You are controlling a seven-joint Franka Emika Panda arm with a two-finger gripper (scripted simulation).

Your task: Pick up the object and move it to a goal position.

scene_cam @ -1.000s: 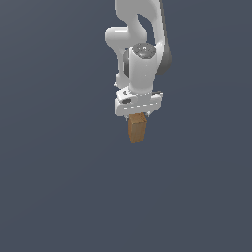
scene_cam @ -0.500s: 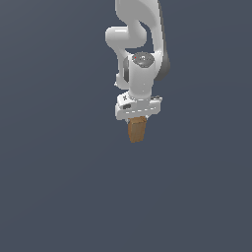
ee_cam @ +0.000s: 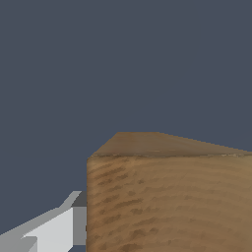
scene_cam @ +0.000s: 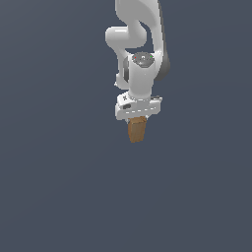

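Observation:
The object is a light brown wooden block standing on the grey floor below the white arm's hand in the exterior view. My gripper is shut on the object's upper part, and the fingers themselves are hidden behind the block and the hand. In the wrist view the object fills the near field, its grain plain to see, with one pale finger pressed against its side. The other finger is out of that frame.
A plain dark grey surface spreads all around, with nothing else on it. The white arm rises to the top edge of the exterior view.
The block has stayed in about the same place in the exterior view, and the hand has turned a bit. The hand has come down and taken hold of the block.

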